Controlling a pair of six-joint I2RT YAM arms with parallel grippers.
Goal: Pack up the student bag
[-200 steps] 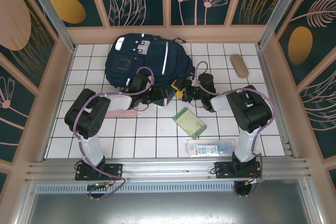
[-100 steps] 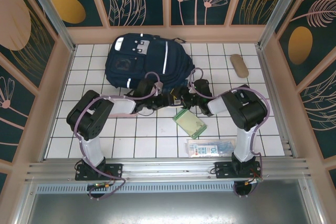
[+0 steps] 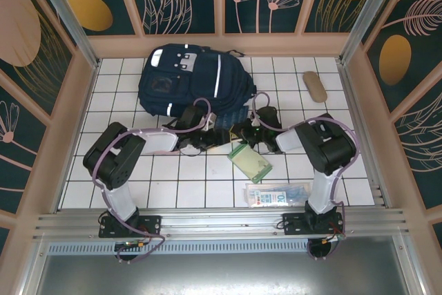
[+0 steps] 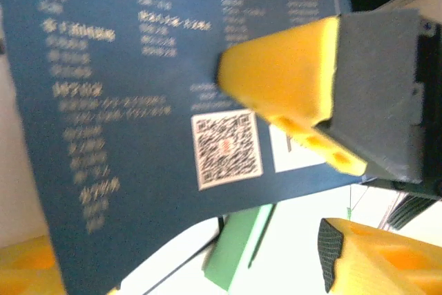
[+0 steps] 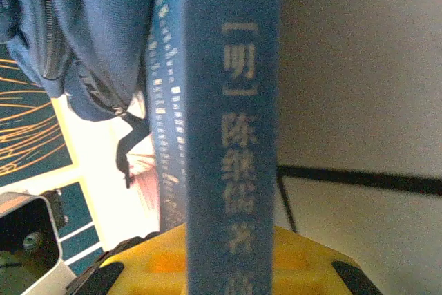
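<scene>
The left gripper (image 4: 200, 267) is released, one finger clearly apart from the blue book (image 4: 138, 101) in front of it. The right gripper (image 5: 231, 267) is clenched on the spine of this book. The student bag (image 3: 190, 77) lies just beyond both grippers. I judge this step as a handover. Next, the right arm must lay the book on the table in front of the bag.

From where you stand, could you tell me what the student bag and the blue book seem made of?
Student bag: matte navy woven fabric, judging by soft folds and seams. Blue book: likely paper or card with a smooth cover; flat spine, printed lettering.
</scene>
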